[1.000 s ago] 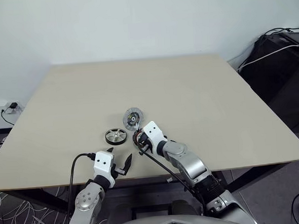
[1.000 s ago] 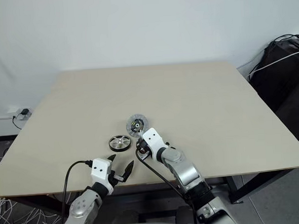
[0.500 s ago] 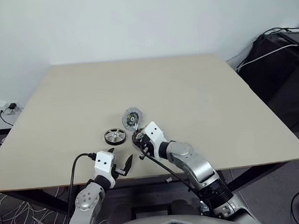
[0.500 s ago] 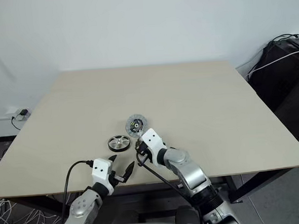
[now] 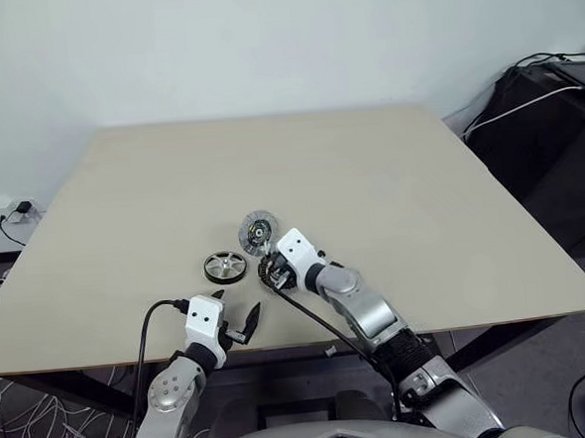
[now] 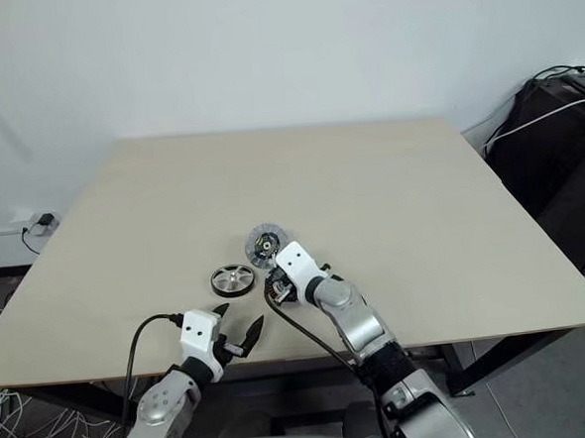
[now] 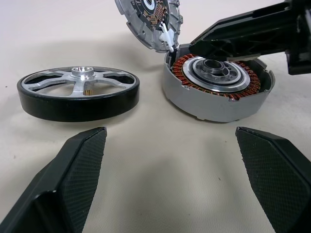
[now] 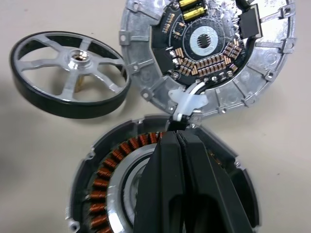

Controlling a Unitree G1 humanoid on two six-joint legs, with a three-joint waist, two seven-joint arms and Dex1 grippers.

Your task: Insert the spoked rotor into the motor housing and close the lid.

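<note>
My right pincer (image 8: 177, 145), clenched on nothing, lies across the motor housing (image 7: 216, 87) just below the open lid (image 8: 209, 53), the spoked rotor (image 7: 77, 92) beside it, so I should clear off before lifting that rotor.

Right gripper (image 8: 181, 127): pushed forward over motor housing (image 7: 216, 87), shut tips now beside lid (image 8: 209, 53); housing apparently nudged slightly.

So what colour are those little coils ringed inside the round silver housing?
Copper-brown coils around a silver centre, clearest in the left wrist view.
</note>
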